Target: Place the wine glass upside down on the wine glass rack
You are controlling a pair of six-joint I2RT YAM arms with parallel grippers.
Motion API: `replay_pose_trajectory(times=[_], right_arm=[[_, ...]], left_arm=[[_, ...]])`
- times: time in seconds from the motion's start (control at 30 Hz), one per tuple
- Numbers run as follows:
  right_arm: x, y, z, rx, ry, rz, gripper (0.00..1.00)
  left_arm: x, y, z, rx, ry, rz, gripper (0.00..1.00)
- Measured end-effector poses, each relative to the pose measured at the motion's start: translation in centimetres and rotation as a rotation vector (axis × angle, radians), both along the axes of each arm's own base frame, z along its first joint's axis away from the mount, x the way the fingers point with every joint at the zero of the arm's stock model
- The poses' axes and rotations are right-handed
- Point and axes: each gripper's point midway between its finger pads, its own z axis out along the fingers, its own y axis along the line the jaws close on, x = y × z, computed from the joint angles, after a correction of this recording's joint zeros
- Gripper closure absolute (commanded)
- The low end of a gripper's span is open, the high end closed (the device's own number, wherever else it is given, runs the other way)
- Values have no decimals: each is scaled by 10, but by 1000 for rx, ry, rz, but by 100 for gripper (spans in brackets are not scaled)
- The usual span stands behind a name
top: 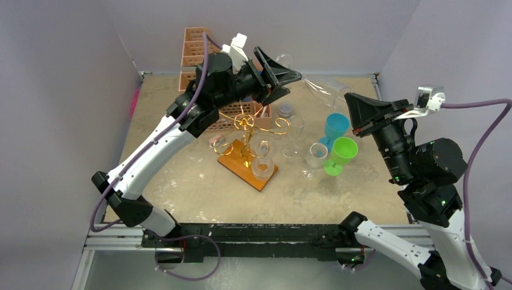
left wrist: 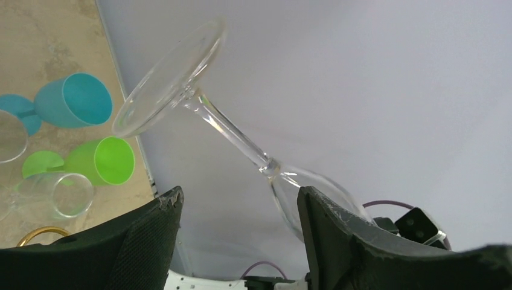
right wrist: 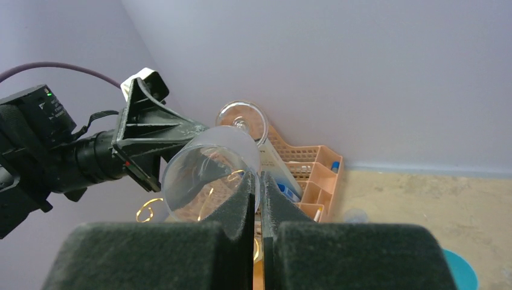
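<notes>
The right pincer holds a clear wine glass (left wrist: pixel 232 133) in the air above the far part of the desk (top: pixel 181 193). The left pincer's jaws stand wide around the bowl, and neither pad grips the glass. The glass lies tilted, close to on its side. Its round foot points up toward the far wall, and its open mouth faces the right arm. From above, it hangs beyond the wine glass rack (top: pixel 244 125) and slightly to its right, apart from it and not touching any of its arms.

The rack stands near the middle of the desk. Its gold wire scrolls curl out from a central post, which is fixed to a brown wooden base (top: pixel 238 162) set at an angle. A clear glass (top: pixel 264 160) sits at the right end of that base under a scroll. Whether it hangs from the wire or stands on the wood I cannot tell.

The right pincer (right wrist: pixel 258 181) is raised at the right side with its jaws pressed together and the rim of the glass between them. It points toward the mouth of the held glass.

To the right of the rack stand a teal goblet (top: pixel 336 125), a green goblet (top: pixel 343 151) and a clear tumbler (top: pixel 317 154), close together. A peach perforated organizer (top: pixel 194 51) sits at the far left, partly behind the left arm.
</notes>
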Motion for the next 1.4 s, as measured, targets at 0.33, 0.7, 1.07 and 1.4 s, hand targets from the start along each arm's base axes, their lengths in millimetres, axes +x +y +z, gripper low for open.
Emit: replay_pose_trajectory(times=[0.33, 0.7, 1.07, 1.4], right_arm=[[-2, 15, 8, 22, -59, 70, 100], [2, 29, 4, 23, -98, 112, 100], [7, 40, -2, -7, -177, 133, 100], [5, 46, 6, 5, -219, 161, 100]], left_arm=[[9, 1, 17, -97, 37, 138, 49], [14, 1, 23, -162, 70, 182, 72], [5, 20, 52, -271, 58, 207, 91], [4, 22, 58, -287, 42, 213, 81]])
